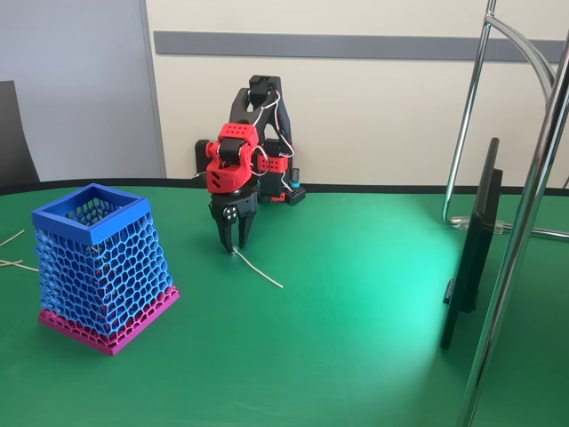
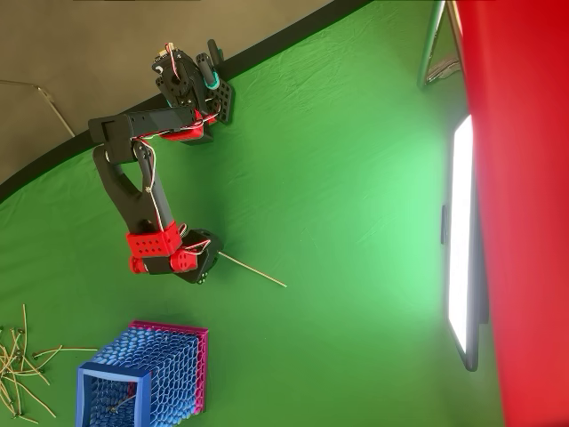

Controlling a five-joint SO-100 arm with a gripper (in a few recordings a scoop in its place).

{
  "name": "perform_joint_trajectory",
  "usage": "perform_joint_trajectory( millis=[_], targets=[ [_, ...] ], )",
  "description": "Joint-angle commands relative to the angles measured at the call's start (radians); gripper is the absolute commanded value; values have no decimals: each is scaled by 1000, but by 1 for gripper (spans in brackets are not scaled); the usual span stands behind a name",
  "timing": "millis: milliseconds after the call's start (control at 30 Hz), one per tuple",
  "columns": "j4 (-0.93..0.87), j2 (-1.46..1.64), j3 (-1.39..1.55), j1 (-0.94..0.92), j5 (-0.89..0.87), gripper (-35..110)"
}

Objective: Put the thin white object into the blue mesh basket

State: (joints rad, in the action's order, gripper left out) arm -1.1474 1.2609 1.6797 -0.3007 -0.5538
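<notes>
The thin white object [image 1: 258, 269] lies on the green table, running from under the gripper down to the right; in the overhead view the thin white object [image 2: 253, 269] stretches right from the gripper. My red and black gripper [image 1: 236, 248] points straight down over the strand's left end, its fingertips at the cloth with a narrow gap between them. The gripper [image 2: 206, 263] hides that end from above. The blue mesh basket [image 1: 91, 220] stands upright at the left, well apart from the gripper, and sits at the bottom left as the basket [image 2: 107, 374] in the overhead view.
Several pale thin strands [image 2: 18, 369] lie in a heap left of the basket, and one strand [image 2: 120, 405] rests inside it. A dark flat screen [image 1: 473, 245] and a metal stand [image 1: 524, 222] rise at the right. A blurred red shape [image 2: 524, 213] covers the overhead view's right side.
</notes>
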Motion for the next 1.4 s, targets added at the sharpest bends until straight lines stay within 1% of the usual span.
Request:
perform_joint_trajectory(
  millis=[0,233,767,1367],
  targets=[
    [6,3,3,-3,2,15],
    [51,0,23,-5,3,12],
    [63,6,46,-2,8,11],
    [75,14,72,-3,34,5]
  ],
)
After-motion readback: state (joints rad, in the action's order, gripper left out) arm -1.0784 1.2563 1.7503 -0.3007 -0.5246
